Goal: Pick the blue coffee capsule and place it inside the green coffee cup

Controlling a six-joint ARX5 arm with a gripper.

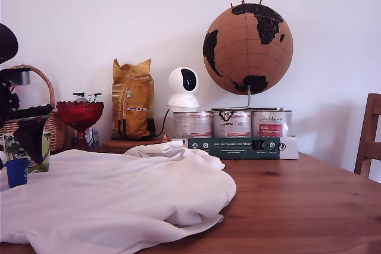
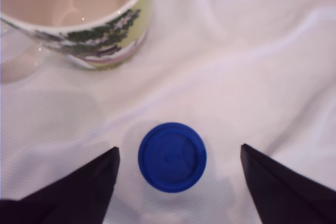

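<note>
The blue coffee capsule (image 1: 16, 172) stands on the white cloth at the exterior view's far left. Seen from above in the wrist view, the capsule (image 2: 172, 157) shows its round blue face. My gripper (image 2: 179, 148) is open above it, one dark finger on each side and neither touching it. In the exterior view the black gripper (image 1: 33, 147) hangs just above and behind the capsule. The green coffee cup (image 2: 105, 40), printed with dark trees, stands upright and empty close beside the capsule. The arm partly hides the cup (image 1: 12, 146) in the exterior view.
A rumpled white cloth (image 1: 119, 200) covers the left half of the wooden table (image 1: 297, 206). Behind stand a wicker basket (image 1: 50, 120), a red glass bowl (image 1: 80, 114), a yellow bag (image 1: 132, 106), a white camera (image 1: 183, 90), tins (image 1: 232, 124), a globe (image 1: 247, 49) and a green box (image 1: 235, 147). A chair (image 1: 370, 135) is at right.
</note>
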